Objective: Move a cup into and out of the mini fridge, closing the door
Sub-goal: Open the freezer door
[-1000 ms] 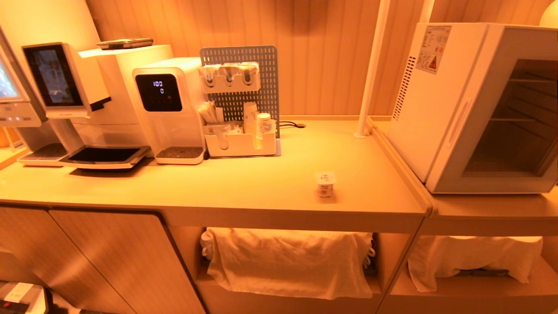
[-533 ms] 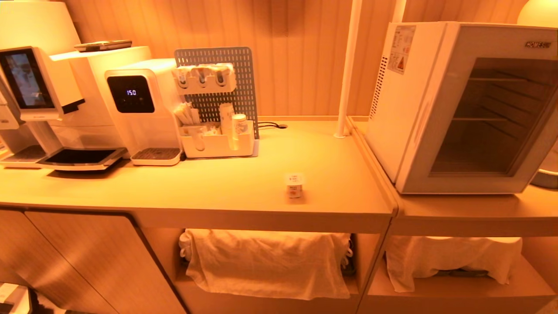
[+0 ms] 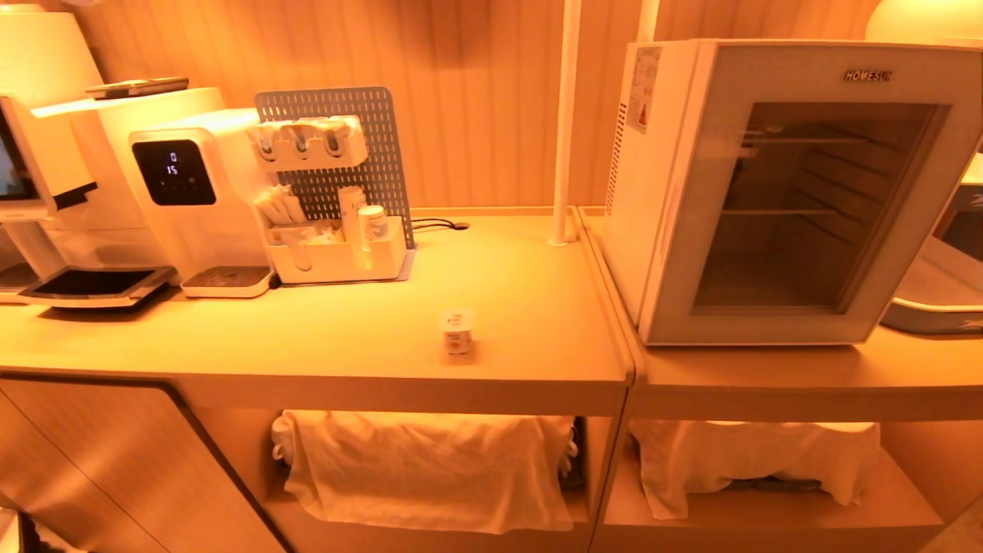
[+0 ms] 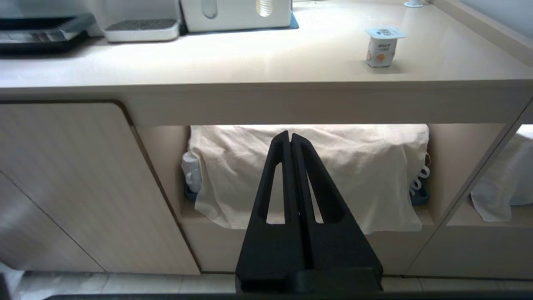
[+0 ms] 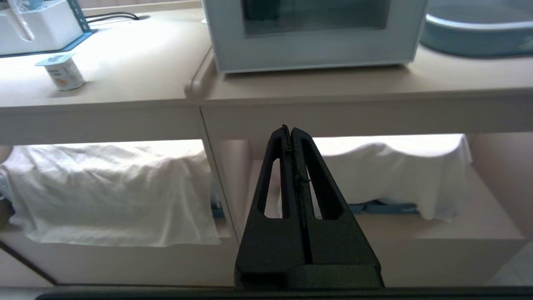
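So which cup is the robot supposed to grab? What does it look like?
Find the mini fridge at the right of the counter. Just left of it, alone near the counter's front edge, stands the cup. It is tiny and white with a squarish foil lid and orange label, unlike the taller paper cups in the organiser by the wall.

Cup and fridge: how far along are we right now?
Nothing looks done yet. The cup stands upright on the counter, left of the mini fridge, whose door is shut, with no cup seen through the glass. Nothing is in hand: the left gripper and right gripper are shut and empty, below the countertop edge. Left: open the door, put the cup in, take it out, close.
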